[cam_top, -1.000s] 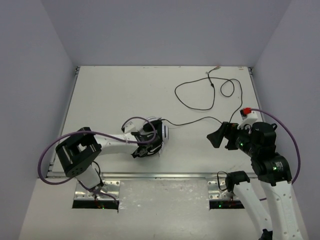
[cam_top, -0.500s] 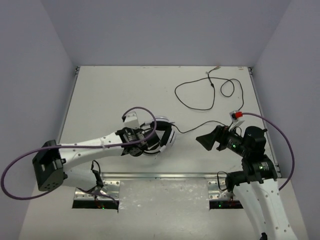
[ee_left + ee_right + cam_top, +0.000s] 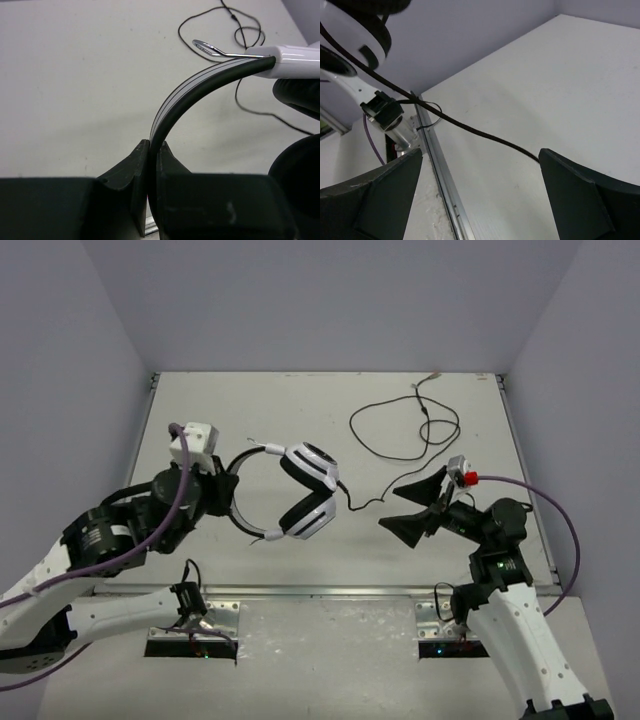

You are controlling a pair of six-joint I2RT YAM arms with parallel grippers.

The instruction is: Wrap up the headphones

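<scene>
- Two grippers are in play. The left gripper is pinched tight on the headband of the headphones, with the thin band edge-on between its fingers.
- The right gripper has its fingers spread wide and holds nothing.
- The headphones sit left of centre over the table. As far as I can judge they are lifted clear of it, with both ear cups hanging toward the right arm.
- The cord leaves the upper cup and runs right, crossing just in front of the right gripper's open fingers without touching them. It then lies in loose loops on the far right of the table.
- I expect the headset to be light. The band looks springy and smooth, so a grip this narrow may let it pivot or slide.
- The cord looks limp and thin, with no stiffness to push against. It will only follow a pull, and it could slip out of a half-closed gripper.
- I would take the cord near the cup, where it runs straight in front of the right gripper, rather than among the loops.
- The joint where the cord enters the cup is the fragile spot, so I would not tug hard there.
</scene>
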